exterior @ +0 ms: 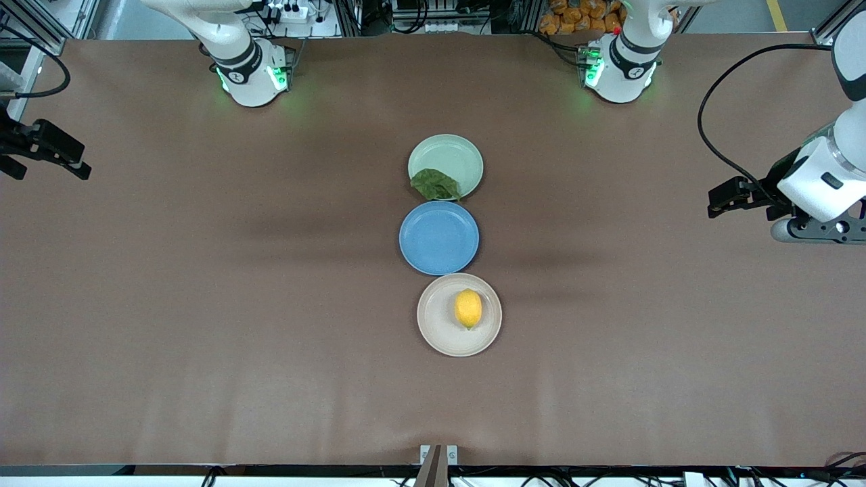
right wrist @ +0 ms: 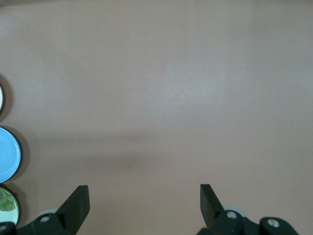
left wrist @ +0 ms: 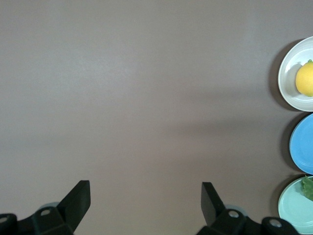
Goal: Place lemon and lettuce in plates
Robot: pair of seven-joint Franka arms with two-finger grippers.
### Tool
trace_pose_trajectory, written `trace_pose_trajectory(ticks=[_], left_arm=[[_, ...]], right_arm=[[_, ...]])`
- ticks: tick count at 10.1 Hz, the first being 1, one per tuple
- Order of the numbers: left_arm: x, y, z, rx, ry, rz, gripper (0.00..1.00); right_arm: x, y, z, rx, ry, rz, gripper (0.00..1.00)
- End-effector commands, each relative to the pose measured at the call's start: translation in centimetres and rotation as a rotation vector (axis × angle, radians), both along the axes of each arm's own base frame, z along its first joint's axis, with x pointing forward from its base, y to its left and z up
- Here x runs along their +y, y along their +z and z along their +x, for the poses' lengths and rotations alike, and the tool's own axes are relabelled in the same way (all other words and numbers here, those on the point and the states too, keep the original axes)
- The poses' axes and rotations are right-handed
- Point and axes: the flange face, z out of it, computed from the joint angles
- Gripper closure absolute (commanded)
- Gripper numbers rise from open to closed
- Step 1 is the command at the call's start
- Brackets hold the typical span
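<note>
While both claws hang released over bare table, left gripper (left wrist: pixel 145 200) and right gripper (right wrist: pixel 144 203) are well apart from the lemon (exterior: pixel 468 308) on the beige plate (exterior: pixel 433 325) and the lettuce (exterior: pixel 436 184) on the green plate (exterior: pixel 453 154).

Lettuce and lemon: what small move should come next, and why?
Probably none beyond waiting. The lemon lies in the beige plate; the lettuce lies in the green plate, overlapping its rim. The left gripper and the right gripper hang open over bare table at their ends.

Three plates (exterior: pixel 445 159); one lemon (exterior: pixel 468 308); one lettuce (exterior: pixel 435 184)
</note>
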Motion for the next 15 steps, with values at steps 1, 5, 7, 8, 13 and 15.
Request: trace_pose_trajectory(ticks=[1, 5, 7, 8, 13, 15], left_arm=[[0.1, 1.3, -0.7, -0.006, -0.013, -0.007, 0.0], [0.1, 2.3, -1.1, -0.023, -0.013, -0.009, 0.0], [0.1, 2.4, -1.2, -0.024, -0.013, -0.009, 0.0], [0.2, 2.4, -1.2, -0.024, -0.01, -0.009, 0.0], [0.8, 1.7, -0.8, -0.015, 0.003, -0.009, 0.0], [0.6, 1.7, -0.8, -0.015, 0.001, -0.007, 0.0]], right_arm=[[0.2, 0.3, 0.1, 0.003, -0.006, -0.003, 0.0], [0.0, 0.4, 0.3, -0.011, -0.008, -0.009, 0.0], [-0.1, 0.4, 0.3, -0.014, -0.008, -0.011, 0.0], [0.0, 0.4, 0.3, -0.014, -0.006, -0.011, 0.0], [0.0, 0.3, 0.3, -0.011, -0.008, -0.009, 0.0], [0.0, 0.3, 0.3, -0.011, -0.008, -0.009, 0.0]])
